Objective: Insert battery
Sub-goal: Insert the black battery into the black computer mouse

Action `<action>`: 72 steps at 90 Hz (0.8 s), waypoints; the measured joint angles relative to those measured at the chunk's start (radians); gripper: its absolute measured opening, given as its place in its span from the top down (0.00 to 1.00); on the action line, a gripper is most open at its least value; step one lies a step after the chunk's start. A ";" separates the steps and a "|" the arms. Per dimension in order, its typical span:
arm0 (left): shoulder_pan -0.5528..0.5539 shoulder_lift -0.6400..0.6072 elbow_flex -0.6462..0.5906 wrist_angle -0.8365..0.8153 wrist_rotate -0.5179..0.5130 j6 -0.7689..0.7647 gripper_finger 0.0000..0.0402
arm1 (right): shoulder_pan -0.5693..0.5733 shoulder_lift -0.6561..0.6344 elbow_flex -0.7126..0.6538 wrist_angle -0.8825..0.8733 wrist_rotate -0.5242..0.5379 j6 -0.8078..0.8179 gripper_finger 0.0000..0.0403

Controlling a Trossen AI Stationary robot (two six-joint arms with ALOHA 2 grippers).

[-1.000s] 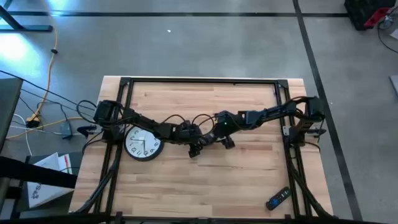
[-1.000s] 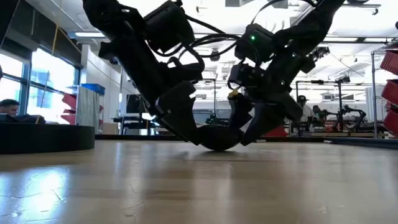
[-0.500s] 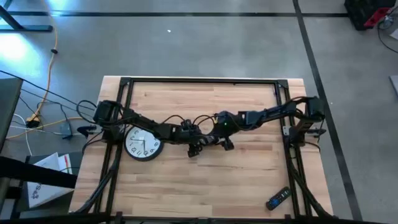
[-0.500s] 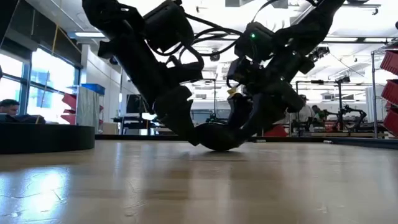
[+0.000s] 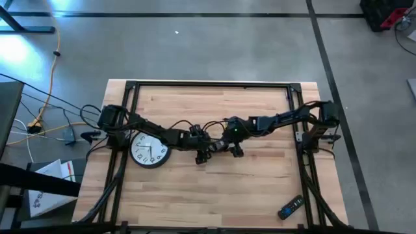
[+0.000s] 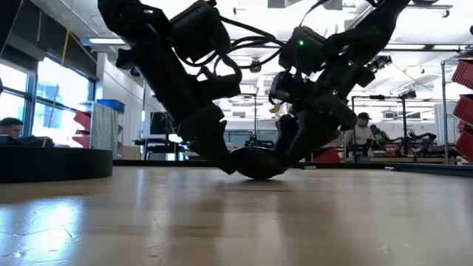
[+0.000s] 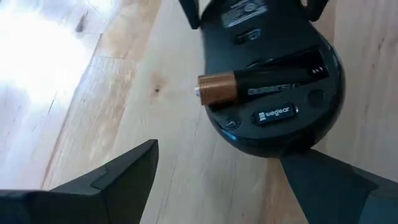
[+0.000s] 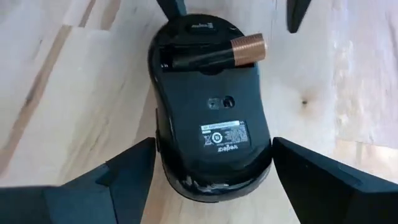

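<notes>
A black computer mouse (image 8: 208,118) lies upside down on the wooden table, its battery bay open. A battery (image 7: 255,90) lies slanted in the bay, and its copper end (image 8: 249,48) sticks out past the mouse's side. My right gripper (image 8: 213,165) straddles the mouse's label end. My left gripper (image 7: 217,180) stands open at the mouse's other end, where the bay is. Its fingers are wide apart and neither is on the battery. In the high view both grippers meet at the table's middle (image 5: 220,146). My left gripper has one finger (image 7: 323,180) right at the rounded end of the mouse (image 7: 273,148); whether it touches, I cannot tell. My right gripper has the mouse's two long sides (image 8: 159,146) between its two fingers, near the label end. The fingers slant down and lie along the mouse, which rests flat on the table.
A white wall clock (image 5: 150,149) lies face up beside the left arm. A black remote (image 5: 290,207) lies near the table's front right corner. Bare wood lies between them along the near edge.
My right gripper has crept a little toward the table's left edge, farther over the mouse. The mouse and the battery have stayed where they were.
</notes>
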 joint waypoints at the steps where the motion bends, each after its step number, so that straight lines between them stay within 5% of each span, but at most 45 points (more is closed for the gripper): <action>1: 0.000 0.000 0.000 0.000 0.000 0.000 0.21 | 0.000 0.000 0.000 0.000 -0.001 0.003 0.27; 41: -0.001 0.000 0.000 -0.013 -0.005 -0.002 0.21 | 0.000 0.020 0.084 -0.084 -0.010 0.000 0.07; 72: -0.017 0.000 0.000 -0.018 -0.009 -0.001 0.21 | 0.000 0.095 0.084 0.000 -0.058 0.029 0.11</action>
